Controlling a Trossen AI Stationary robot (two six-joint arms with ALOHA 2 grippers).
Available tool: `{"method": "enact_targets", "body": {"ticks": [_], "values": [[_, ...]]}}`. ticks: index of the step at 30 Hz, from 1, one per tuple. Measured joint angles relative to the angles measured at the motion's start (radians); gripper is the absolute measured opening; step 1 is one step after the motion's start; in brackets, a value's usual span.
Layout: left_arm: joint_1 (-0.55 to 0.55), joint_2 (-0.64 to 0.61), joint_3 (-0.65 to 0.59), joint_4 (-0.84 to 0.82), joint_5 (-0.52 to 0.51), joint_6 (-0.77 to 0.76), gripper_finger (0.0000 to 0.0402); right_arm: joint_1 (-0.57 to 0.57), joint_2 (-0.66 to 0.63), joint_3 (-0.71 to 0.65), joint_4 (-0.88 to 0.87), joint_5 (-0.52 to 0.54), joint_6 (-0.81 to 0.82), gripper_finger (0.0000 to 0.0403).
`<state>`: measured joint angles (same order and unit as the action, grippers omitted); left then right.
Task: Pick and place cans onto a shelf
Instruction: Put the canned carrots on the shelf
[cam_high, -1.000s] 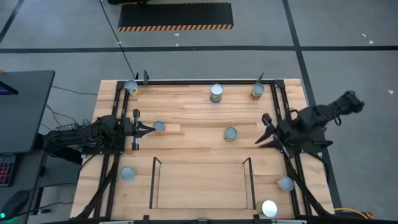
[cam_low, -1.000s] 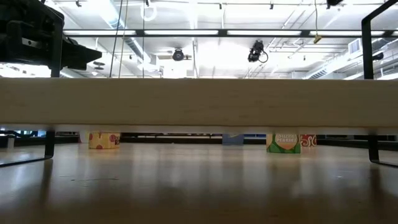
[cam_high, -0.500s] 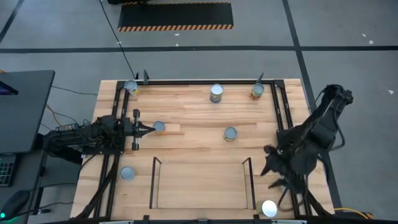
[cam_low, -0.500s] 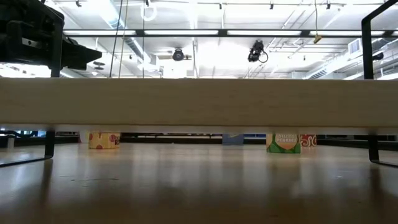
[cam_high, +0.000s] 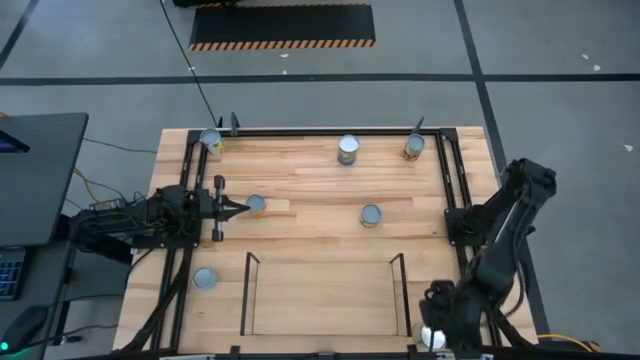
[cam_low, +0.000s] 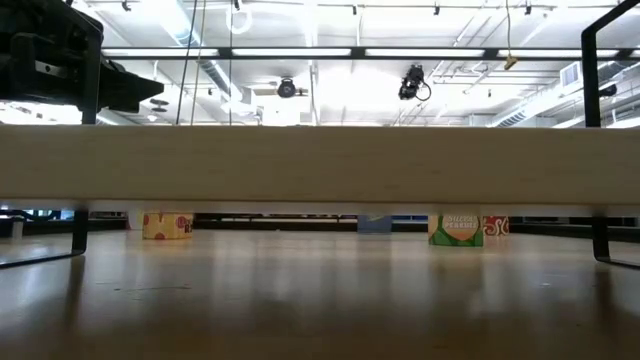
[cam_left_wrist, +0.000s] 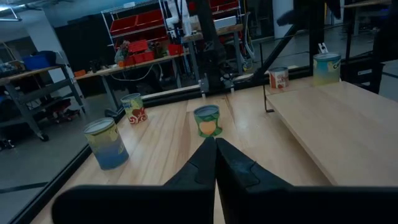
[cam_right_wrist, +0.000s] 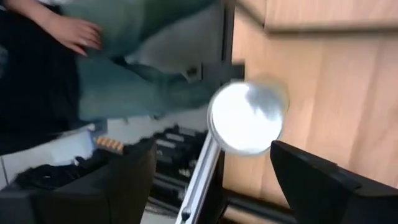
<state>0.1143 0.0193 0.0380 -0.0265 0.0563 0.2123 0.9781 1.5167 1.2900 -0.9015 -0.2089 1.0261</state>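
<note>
Light-wood desk (cam_high: 320, 190) is framed by black rails; the shelf (cam_high: 320, 290), a bay between thin dark side rails, is seen empty at the near edge. The white-topped can (cam_high: 433, 336) sits just outside the shelf's right rail, at the desk's near corner. The right gripper (cam_high: 440, 320) is positioned directly over this can; in the right wrist view the can top (cam_right_wrist: 247, 116) is framed between two widely spread jaws, not yet touched. The can is judged rigid, light, smooth-sided and somewhat slippery; a hold across the round sidewall, below the rim, is judged best. Six other cans are seen scattered away from the shelf: three along the far rail, one mid-desk, one in front of the left gripper, one beyond the shelf's left rail. The left gripper (cam_high: 238, 208) waits with jaws closed together, pointed at a grey-topped can (cam_high: 256, 204).
</note>
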Motion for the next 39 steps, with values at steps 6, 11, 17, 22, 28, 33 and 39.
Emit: {"method": "enact_targets", "body": {"ticks": [6,11,17,22,28,33,39], "values": [[0.0,0.0,0.0,0.0,0.0,0.0,0.0011,0.083,0.08,0.0,-0.055,0.061,0.039,0.0313],[0.0,0.0,0.0,0.0,0.0,0.0,0.0011,0.132,0.074,0.0,-0.102,0.202,0.04,0.0313],[0.0,0.0,0.0,0.0,0.0,0.0,0.0011,0.172,0.046,0.0,-0.083,0.28,-0.054,0.0313],[0.0,0.0,0.0,0.0,0.0,0.0,0.0011,0.158,0.053,0.0,0.016,0.288,-0.173,0.0313],[0.0,0.0,0.0,0.0,0.0,0.0,0.0011,0.13,0.053,-0.013,0.022,0.325,-0.191,0.0325],[0.0,0.0,0.0,0.0,0.0,0.0,0.0011,0.119,0.053,-0.021,0.038,0.333,-0.214,0.0365],[0.0,0.0,0.0,0.0,0.0,0.0,0.0011,0.157,0.053,-0.021,0.04,0.455,-0.266,0.0397]]}}
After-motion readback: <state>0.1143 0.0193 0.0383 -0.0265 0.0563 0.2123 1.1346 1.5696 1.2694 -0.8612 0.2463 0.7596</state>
